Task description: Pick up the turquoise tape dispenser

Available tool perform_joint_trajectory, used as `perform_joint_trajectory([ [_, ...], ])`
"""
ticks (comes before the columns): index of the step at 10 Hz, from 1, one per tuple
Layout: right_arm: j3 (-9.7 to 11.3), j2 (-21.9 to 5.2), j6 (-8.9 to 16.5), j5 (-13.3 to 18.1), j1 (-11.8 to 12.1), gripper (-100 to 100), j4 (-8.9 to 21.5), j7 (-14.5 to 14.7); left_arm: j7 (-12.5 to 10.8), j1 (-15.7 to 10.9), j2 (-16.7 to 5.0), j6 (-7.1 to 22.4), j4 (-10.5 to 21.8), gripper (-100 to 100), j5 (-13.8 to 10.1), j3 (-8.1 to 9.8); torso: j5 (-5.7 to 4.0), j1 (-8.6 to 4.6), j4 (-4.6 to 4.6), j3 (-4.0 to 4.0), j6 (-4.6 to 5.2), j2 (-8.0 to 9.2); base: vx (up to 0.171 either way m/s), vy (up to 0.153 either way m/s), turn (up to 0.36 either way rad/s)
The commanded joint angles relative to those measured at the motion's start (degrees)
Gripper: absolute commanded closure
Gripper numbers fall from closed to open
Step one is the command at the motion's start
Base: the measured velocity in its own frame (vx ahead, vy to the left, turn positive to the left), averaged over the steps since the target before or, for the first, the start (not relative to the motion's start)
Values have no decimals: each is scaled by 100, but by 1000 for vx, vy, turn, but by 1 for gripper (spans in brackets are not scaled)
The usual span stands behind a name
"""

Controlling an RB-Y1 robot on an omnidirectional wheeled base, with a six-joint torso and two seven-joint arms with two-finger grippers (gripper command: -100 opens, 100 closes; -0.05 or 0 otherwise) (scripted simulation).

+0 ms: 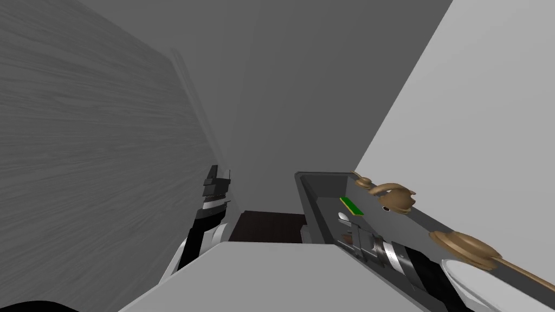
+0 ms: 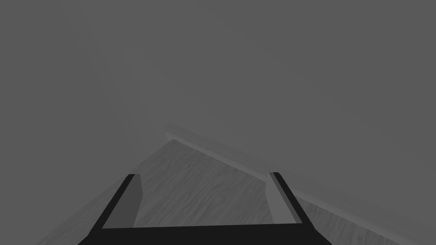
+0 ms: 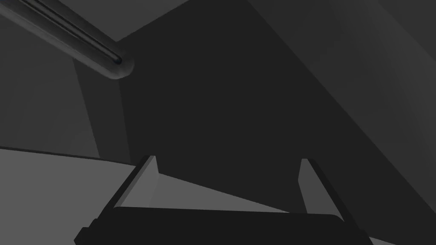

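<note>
grey drawer (image 1: 314,200) holds a small green object (image 1: 351,206) near the right pincer (image 3: 228,163), whose fingers stand apart, released. the left pincer (image 2: 204,174) is spread too, empty.

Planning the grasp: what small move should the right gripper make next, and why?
Probably ease the right gripper over to the green item in the drawer: its fingers stand open, nothing between them, and the item lies nearby, out of the right wrist camera's view.

By the right claw (image 1: 351,238): 1 open drawer (image 1: 320,175), 1 green item (image 1: 352,206) inside; just beyond it, 2 brown utensils (image 1: 394,197).
</note>
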State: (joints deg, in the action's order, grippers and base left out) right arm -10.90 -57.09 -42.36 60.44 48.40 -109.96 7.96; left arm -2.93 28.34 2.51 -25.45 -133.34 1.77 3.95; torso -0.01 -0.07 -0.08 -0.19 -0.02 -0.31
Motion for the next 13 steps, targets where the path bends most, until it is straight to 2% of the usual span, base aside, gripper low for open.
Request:
perform_joint_trajectory([
  [1, -12, -168, 6, 134, 92, -100, 5, 26, 0, 0, 0, 0, 0, 0, 0, 0, 0, 0, 0, 0, 0, 0, 55, -8, 30],
  [3, -83, -571, -41, 488, 386, -100, 126, 136, 0, 0, 0, 0, 0, 0, 0, 0, -1, -1, 2, 5, 0, 8, 76, -22, 66],
  [4, -83, -665, -41, 542, 386, -100, 126, 136, 0, 0, 0, 0, 0, 0, 0, 0, -2, -8, 0, -1, -1, -2, 71, -19, 43],
  [6, -143, -1046, -86, 909, 685, -100, 231, 237, 0, 0, 0, 0, 0, 0, 0, 0, 0, 2, 1, 4, 0, 7, 68, -12, 70],
  [7, -143, -1138, -86, 909, 685, -100, 231, 237, 0, 0, 0, 0, 0, 0, 0, 0, 0, -1, 1, 2, 0, 4, 50, -25, 33],
  [10, -208, -1711, -143, 1363, 1112, -100, 372, 367, 0, 0, 0, 0, 0, 0, 0, 0, -2, -6, 2, 4, 1, 7, 62, -31, 78],
  [13, -247, -2239, -183, 1685, 1465, -100, 488, 464, 0, 0, 0, 0, 0, 0, 0, 0, -2, -2, 2, 6, 1, 12, 33, -20, 66],
])
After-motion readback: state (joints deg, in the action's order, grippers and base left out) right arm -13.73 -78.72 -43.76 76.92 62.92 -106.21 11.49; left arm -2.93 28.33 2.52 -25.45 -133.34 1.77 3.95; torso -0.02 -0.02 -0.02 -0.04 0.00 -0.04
